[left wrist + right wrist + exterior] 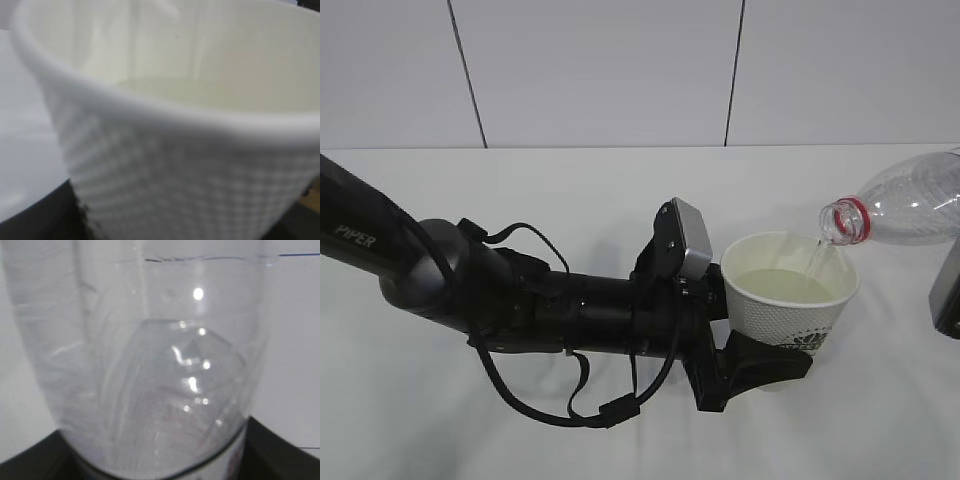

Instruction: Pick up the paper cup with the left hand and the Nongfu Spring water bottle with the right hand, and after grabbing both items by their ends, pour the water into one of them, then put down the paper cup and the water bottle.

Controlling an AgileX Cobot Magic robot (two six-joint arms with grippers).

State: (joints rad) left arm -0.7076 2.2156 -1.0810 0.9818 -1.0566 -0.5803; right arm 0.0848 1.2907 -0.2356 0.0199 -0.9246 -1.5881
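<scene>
Pour's on: L gripper (760,355) clamped round the paper cup (790,300), held upright. R gripper (mostly off-frame) grips the Nongfu Spring water bottle (910,200), its long axis near-horizontal, mouth over the cup's right rim, water (817,258) streaming in.
</scene>
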